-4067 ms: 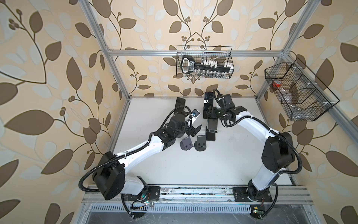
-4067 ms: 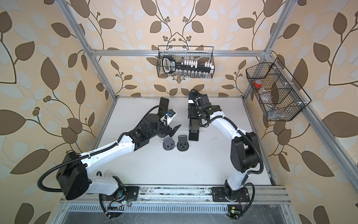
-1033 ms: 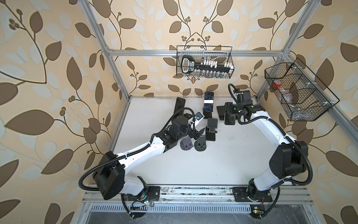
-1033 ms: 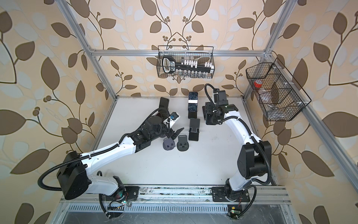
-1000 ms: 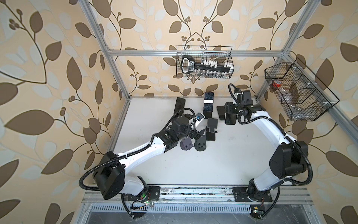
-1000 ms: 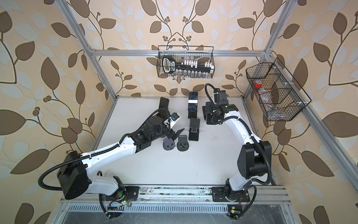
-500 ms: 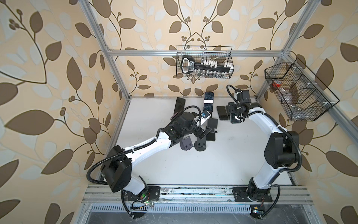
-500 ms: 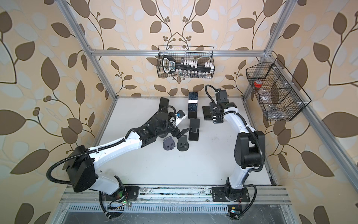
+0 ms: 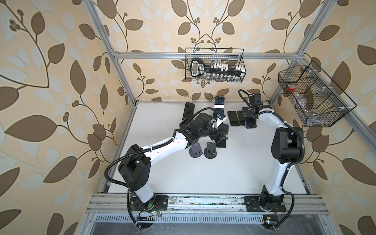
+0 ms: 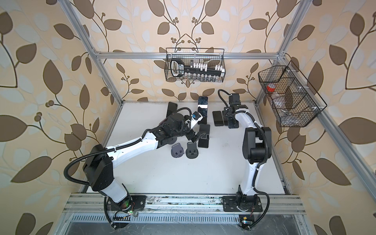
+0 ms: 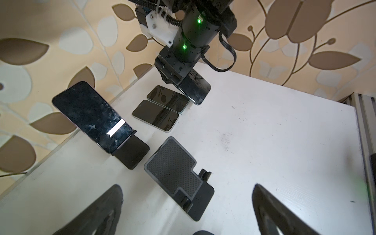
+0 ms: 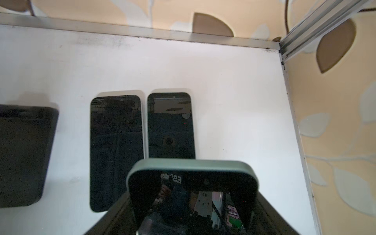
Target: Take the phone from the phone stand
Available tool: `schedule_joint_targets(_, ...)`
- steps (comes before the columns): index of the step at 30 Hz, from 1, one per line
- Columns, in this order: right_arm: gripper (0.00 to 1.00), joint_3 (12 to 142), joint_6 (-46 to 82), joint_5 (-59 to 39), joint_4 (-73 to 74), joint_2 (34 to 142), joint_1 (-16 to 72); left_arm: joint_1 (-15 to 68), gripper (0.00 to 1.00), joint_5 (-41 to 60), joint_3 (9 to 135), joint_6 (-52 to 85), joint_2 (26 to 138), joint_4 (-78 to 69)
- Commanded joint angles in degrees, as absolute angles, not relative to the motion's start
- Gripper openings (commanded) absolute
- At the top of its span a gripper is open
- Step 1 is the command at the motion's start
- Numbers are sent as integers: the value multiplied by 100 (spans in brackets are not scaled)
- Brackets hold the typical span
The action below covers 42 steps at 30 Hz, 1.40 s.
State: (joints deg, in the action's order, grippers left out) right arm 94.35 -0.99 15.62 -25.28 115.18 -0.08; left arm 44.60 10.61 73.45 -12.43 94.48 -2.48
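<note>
Now tilted phone [image 11: 194,87] in right jaws

On table [image 9: 223,173]: flat phones [image 9: 233,121] side by side; held phone [image 9: 250,123] in my right claw [image 9: 249,117] just right; propped phone [image 9: 219,101] on stand [image 11: 132,153] left.

Left pincer [image 9: 218,136] hovers spread wide; right pincer [image 12: 192,203], arm reaching far back, clamps a phone [image 12: 192,168].

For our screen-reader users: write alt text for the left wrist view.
A phone leans on a black stand, beside an empty stand. Beyond them, the right tool grips a tilted phone next to two phones lying flat.
</note>
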Motion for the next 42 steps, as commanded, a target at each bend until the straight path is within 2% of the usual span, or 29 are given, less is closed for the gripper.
schedule_joint_targets(1,61,9805,-304,1767,-2413,11699,-52,4465,99,1256,7713,-930,9589,-375)
schedule_joint_targets(20,64,10775,-953,2194,-2504,12810,-385,4518,97,1582,8331,-331,10211,-555)
schedule_joint_targets(35,65,11337,-880,1750,-2524,13459,-635,4579,95,1810,8525,0,10486,-703)
schedule_joint_targets(42,65,11543,-774,1192,-2566,13595,-839,4579,95,1849,8547,79,10631,-754)
